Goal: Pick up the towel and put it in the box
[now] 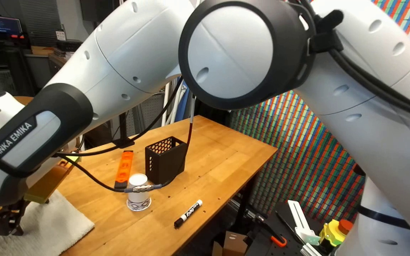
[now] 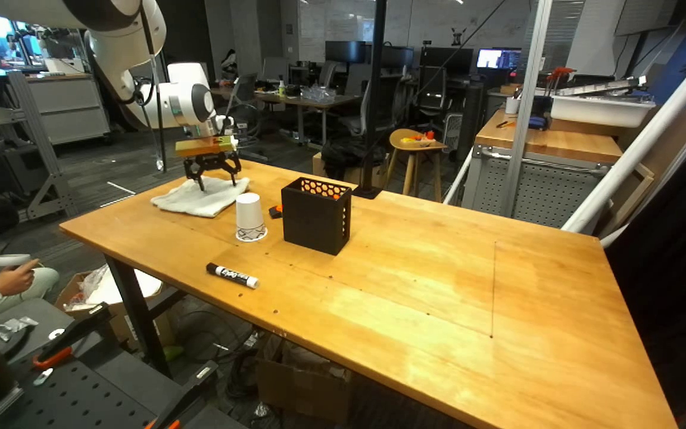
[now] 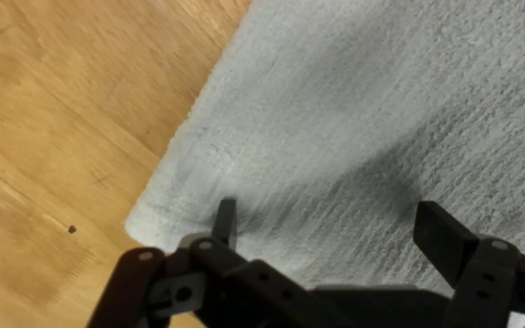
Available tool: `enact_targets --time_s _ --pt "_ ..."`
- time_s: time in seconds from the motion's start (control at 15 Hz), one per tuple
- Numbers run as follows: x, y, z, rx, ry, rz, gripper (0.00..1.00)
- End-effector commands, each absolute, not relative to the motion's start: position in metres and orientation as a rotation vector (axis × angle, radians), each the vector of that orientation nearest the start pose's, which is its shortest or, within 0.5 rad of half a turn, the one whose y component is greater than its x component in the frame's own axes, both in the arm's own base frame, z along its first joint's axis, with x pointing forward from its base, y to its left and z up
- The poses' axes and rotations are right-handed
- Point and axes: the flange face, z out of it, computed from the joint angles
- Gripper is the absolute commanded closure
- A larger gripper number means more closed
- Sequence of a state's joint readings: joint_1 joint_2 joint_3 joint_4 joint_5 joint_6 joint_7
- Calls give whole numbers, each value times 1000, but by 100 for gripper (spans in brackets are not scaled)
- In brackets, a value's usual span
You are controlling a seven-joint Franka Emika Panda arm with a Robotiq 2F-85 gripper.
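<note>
We observe the Franka Emika arm [image 1: 133, 46] bent at a large round joint [image 1: 230, 51], positioned high in an exterior view; from there it slopes down to the gripper [image 3: 325, 207]. We find the gripper directed downward over the towel [image 2: 191, 199] in both exterior views. The fingers [image 3: 445, 241] are spread well apart, with part of the towel showing between them, and one stands near a towel corner in the wrist view; we cannot determine whether their tips touch it. The towel lies mostly flat, lightly rumpled, on the counter [image 2: 414, 298], outside the black box [image 2: 313, 220], which stands upright and has a hexagonally perforated wall. We locate the inverted paper cup [image 2: 249, 214] between the towel and the box, the orange-and-black bar [image 1: 124, 169] near the box, and the EXPO marker [image 2: 233, 276] lying near the counter's edge.
</note>
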State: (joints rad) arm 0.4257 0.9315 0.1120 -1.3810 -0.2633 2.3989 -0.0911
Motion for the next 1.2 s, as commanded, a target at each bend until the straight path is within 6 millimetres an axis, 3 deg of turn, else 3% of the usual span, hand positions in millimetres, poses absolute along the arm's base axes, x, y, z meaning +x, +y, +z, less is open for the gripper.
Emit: enact_targets --time_s 0.0,0.27,0.33,0.4,1.0,1.13 --pt "650 368 146 -3005 -1212 -200 0" --pt "653 369 134 -2998 -1221 -190 0" --pt "654 370 133 -2997 -1217 -192 25" --pt "656 370 133 -2991 -1210 -198 26" --pt "672 368 137 -3000 -1173 -255 95" --pt "676 366 138 -3011 -1162 -257 100"
